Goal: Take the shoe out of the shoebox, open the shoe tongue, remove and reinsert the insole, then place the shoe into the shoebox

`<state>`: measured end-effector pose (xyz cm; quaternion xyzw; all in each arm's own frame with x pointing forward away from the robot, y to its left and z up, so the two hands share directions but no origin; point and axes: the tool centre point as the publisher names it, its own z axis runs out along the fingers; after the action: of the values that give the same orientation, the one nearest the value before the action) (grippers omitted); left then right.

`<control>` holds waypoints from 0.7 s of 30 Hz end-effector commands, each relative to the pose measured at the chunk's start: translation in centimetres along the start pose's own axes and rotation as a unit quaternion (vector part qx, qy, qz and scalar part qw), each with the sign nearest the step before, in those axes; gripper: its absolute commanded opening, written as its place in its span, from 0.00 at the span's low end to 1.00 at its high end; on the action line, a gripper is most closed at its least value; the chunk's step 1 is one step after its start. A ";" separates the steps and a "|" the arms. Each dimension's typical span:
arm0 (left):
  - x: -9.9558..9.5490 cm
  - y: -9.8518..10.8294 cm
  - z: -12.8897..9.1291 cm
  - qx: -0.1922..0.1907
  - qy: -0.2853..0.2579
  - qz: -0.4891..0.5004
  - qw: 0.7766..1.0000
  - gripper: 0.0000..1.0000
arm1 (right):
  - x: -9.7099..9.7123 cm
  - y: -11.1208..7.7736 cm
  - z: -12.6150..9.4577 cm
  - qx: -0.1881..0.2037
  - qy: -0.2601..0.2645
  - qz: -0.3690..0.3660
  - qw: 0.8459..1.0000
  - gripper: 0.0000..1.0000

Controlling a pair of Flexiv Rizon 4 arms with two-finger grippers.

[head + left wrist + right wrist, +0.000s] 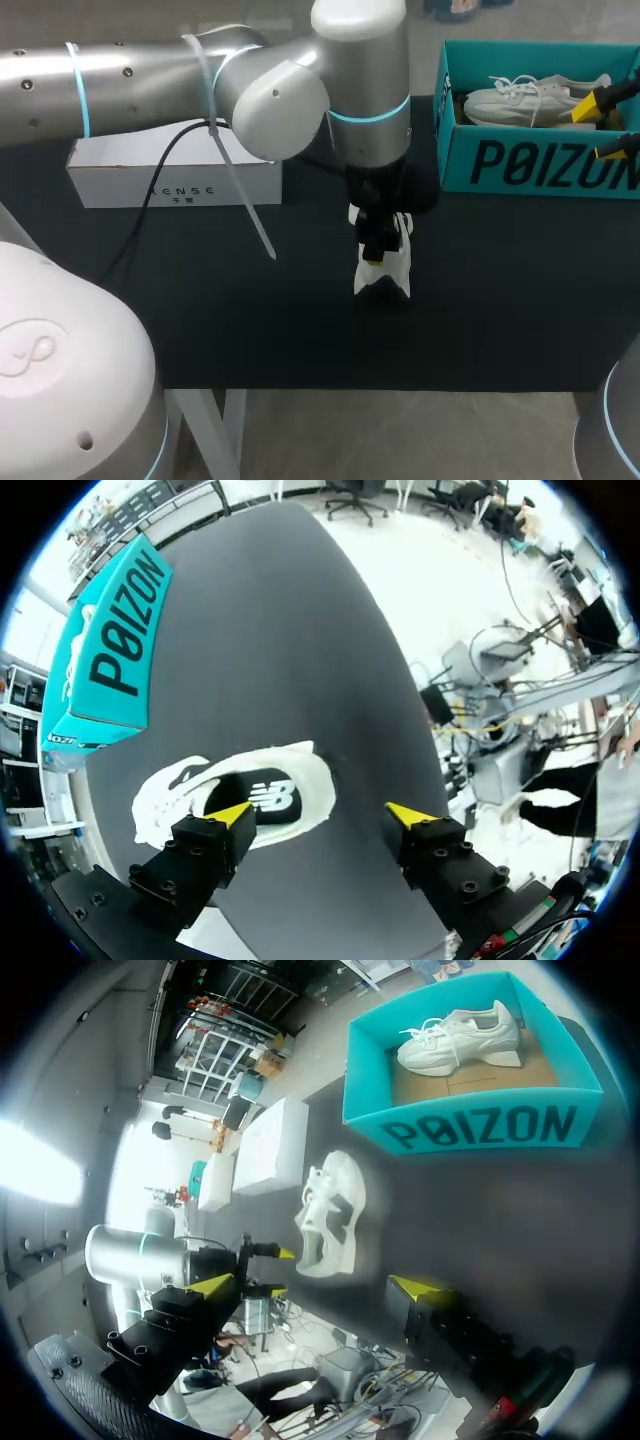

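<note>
**On the table: one shoe boxed, one shoe out**

Across the black table (300,330) your left arm (150,70) comes in from the left and ends over the middle. At the far right corner stands the teal shoebox (540,165), lid off. It holds a white boxed shoe (520,100) and nothing else that you can see. The right wrist view shows the shoebox (480,1130) from its printed side, with the boxed shoe (460,1038) resting on the brown floor. A closed white box (120,175) lies at the far left, well apart from the shoebox.

A second white shoe, the loose shoe (385,280), sits on the table's middle, clear of both boxes. In the left wrist view the loose shoe (290,790) has its opening turned up to the camera, and its dark inside shows.

Your left gripper (318,813) hangs right over it with its fingers spread wide. One yellow tip is at the shoe's opening, the other stands off over bare table, so nothing is pinched. Your right gripper (605,125) sits at the shoebox's right end. Its fingers (215,1285) are also wide apart and hold nothing. The loose shoe (335,1210) lies out ahead of it.
</note>
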<state>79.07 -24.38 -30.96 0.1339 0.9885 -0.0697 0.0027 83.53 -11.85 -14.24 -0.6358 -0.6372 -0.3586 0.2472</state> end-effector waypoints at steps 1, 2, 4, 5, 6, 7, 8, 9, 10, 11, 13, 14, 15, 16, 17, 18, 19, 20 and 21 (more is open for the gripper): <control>0.5 -0.2 1.6 -0.001 -0.010 -0.028 1.000 0.87 | 0.0 -0.1 0.0 0.000 -0.002 0.000 1.000 1.00; 0.5 0.0 1.7 -0.008 -0.016 -0.035 0.999 0.87 | 0.0 -0.1 0.0 0.000 -0.002 0.000 1.000 1.00; 0.5 0.0 2.2 -0.012 -0.018 -0.045 0.999 0.87 | 0.0 -0.1 0.0 0.000 -0.002 0.000 1.000 1.00; 0.5 0.1 2.5 -0.010 -0.018 -0.046 0.999 0.88 | 0.0 -0.1 0.0 0.000 -0.002 0.000 1.000 1.00; 0.3 0.1 2.7 -0.017 -0.017 -0.048 0.999 0.88 | 0.0 -0.1 0.0 0.000 -0.002 0.000 1.000 1.00; 0.2 0.0 2.9 -0.021 -0.016 -0.050 0.998 0.87 | 0.0 -0.1 0.0 0.000 -0.002 0.000 1.000 1.00; 0.2 0.1 3.2 -0.020 -0.016 -0.050 0.998 0.86 | 0.0 -0.1 0.0 0.000 -0.002 0.000 1.000 1.00; 0.1 0.1 3.4 -0.015 -0.021 -0.049 0.998 0.85 | 0.0 -0.1 0.0 0.000 -0.002 0.000 1.000 1.00; 0.1 0.1 3.5 -0.017 -0.021 -0.054 0.998 0.84 | 0.0 -0.1 0.0 0.000 -0.002 0.000 1.000 1.00; 0.1 0.1 3.7 -0.020 -0.023 -0.057 0.998 0.84 | 0.0 -0.1 0.0 0.000 -0.002 0.000 1.000 1.00; 0.0 0.2 4.2 -0.016 -0.023 -0.063 0.998 0.80 | 0.0 -0.1 0.0 0.000 -0.002 0.000 1.000 1.00; 0.0 0.2 4.5 -0.016 -0.022 -0.064 0.998 0.78 | 0.0 -0.1 0.0 0.000 -0.002 0.000 1.000 1.00; 0.0 0.2 4.8 -0.017 -0.023 -0.065 0.997 0.78 | 0.0 -0.1 0.0 0.000 -0.002 0.000 1.000 1.00; 0.1 0.2 5.0 -0.019 -0.024 -0.067 0.997 0.77 | 0.0 -0.1 0.0 0.000 -0.002 0.000 1.000 1.00; 0.1 0.3 5.4 -0.023 -0.025 -0.070 0.997 0.76 | 0.0 -0.1 0.0 0.000 -0.002 0.000 1.000 1.00; 0.2 0.3 5.7 -0.023 -0.026 -0.070 0.997 0.76 | 0.0 -0.1 0.0 0.000 -0.002 0.000 1.000 1.00; 0.2 0.3 5.9 -0.028 -0.023 -0.075 0.997 0.76 | 0.0 -0.1 0.0 0.000 -0.002 0.000 1.000 1.00; 0.2 0.3 6.3 -0.030 -0.023 -0.076 0.996 0.76 | 0.0 -0.1 0.0 0.000 -0.002 0.000 1.000 1.00; 0.2 0.3 6.6 -0.030 -0.023 -0.076 0.996 0.75 | 0.0 -0.1 0.0 0.000 -0.002 0.000 1.000 1.00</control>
<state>78.75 -24.21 -36.49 0.0568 0.9971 -0.0452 0.0241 83.53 -11.85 -14.23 -0.6358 -0.6372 -0.3587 0.2472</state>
